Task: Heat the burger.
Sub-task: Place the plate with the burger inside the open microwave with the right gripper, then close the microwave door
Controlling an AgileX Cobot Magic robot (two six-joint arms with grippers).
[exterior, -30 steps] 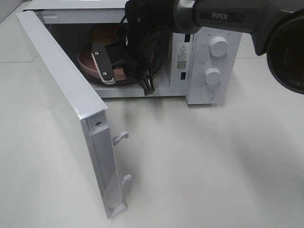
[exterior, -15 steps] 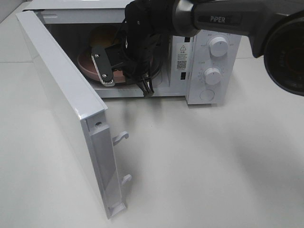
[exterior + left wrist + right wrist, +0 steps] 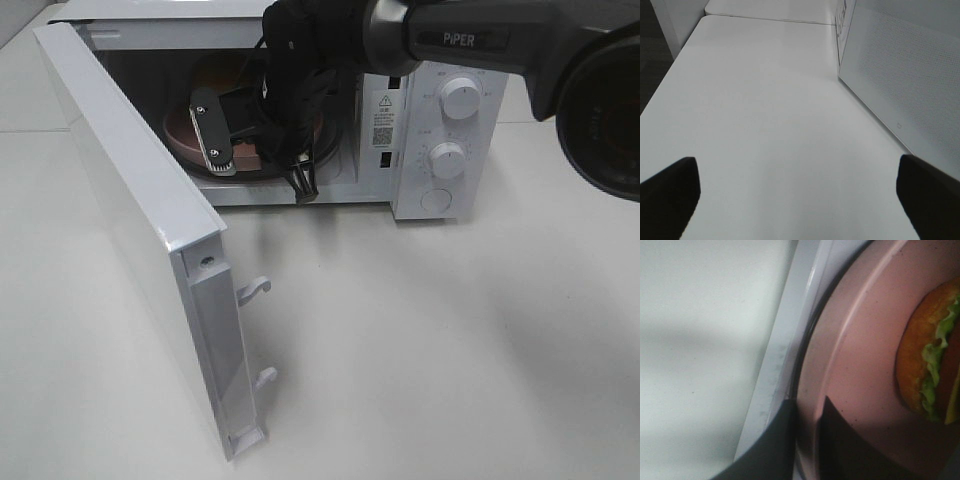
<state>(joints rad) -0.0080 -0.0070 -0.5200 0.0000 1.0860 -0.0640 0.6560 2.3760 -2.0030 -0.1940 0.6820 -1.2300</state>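
Note:
The burger (image 3: 927, 357), tan bun with green lettuce, lies on a round pink plate (image 3: 860, 355) inside the open microwave (image 3: 400, 120). From above the burger (image 3: 213, 72) shows as a tan shape at the back of the cavity, and the plate (image 3: 183, 135) shows below it. My right arm (image 3: 310, 50) reaches into the opening. My right gripper (image 3: 807, 412) is shut on the plate's near rim, one dark finger on each side. My left gripper (image 3: 800, 200) hangs open over bare table, with nothing between its fingertips.
The microwave door (image 3: 130, 190) stands wide open to the left, its latch hooks (image 3: 255, 290) pointing out. Two knobs (image 3: 460, 97) and a round button (image 3: 436, 200) sit on the panel at the right. White table (image 3: 420, 340) stretches in front.
My right gripper has shifted slightly at the mouth of the microwave, and its wrist has turned a little. The plate and burger stay inside. The left gripper has not moved.

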